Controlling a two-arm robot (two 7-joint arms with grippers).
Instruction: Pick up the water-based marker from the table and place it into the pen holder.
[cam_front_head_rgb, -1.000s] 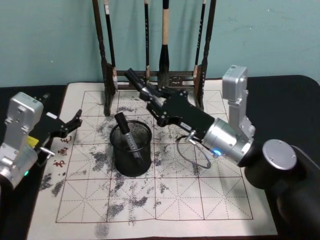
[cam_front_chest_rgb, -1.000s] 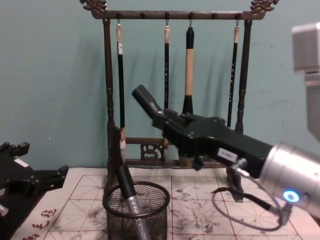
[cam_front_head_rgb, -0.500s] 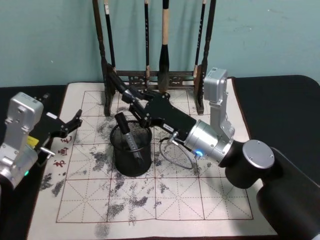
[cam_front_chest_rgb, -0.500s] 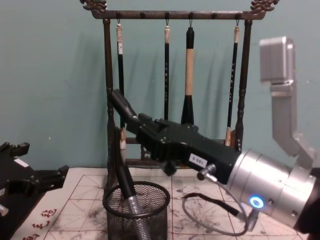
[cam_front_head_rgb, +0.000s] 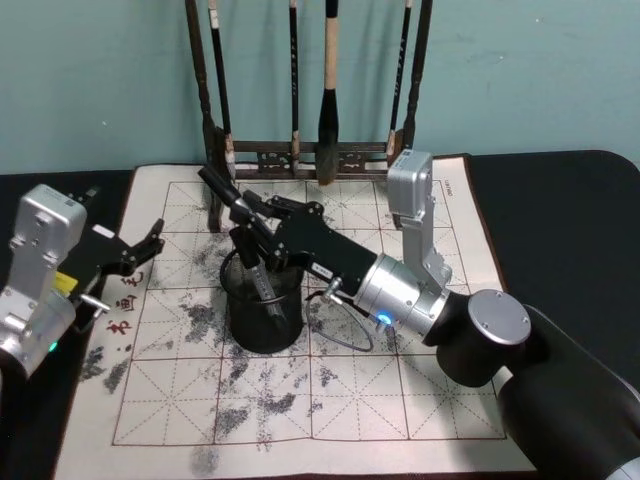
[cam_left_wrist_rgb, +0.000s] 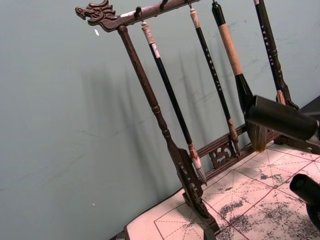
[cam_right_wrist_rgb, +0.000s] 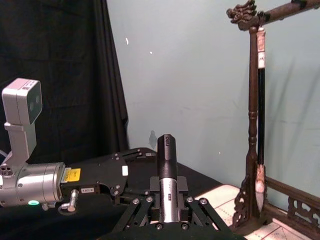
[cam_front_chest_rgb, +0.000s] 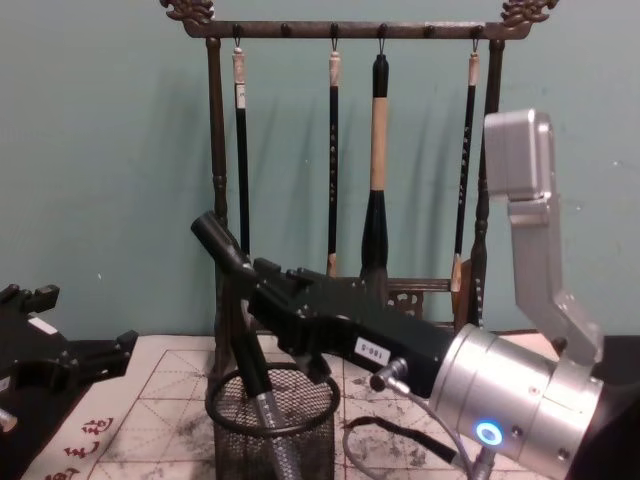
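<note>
Two markers (cam_front_head_rgb: 222, 189), one pen holder (cam_front_head_rgb: 262, 328), four brushes (cam_front_chest_rgb: 379, 130)

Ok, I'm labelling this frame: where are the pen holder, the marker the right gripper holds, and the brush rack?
pen holder (cam_front_head_rgb: 252, 328): head view, front mesh wall.
held marker (cam_front_chest_rgb: 221, 242): chest view, black cap end.
brush rack (cam_front_chest_rgb: 213, 150): chest view, left post.

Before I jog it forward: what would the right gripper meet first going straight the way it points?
Likely the teal wall. The right gripper, shut on the black-capped grey marker, aims just past the dark wooden brush rack's left post; depth is unclear, so the cap may clip it.
</note>
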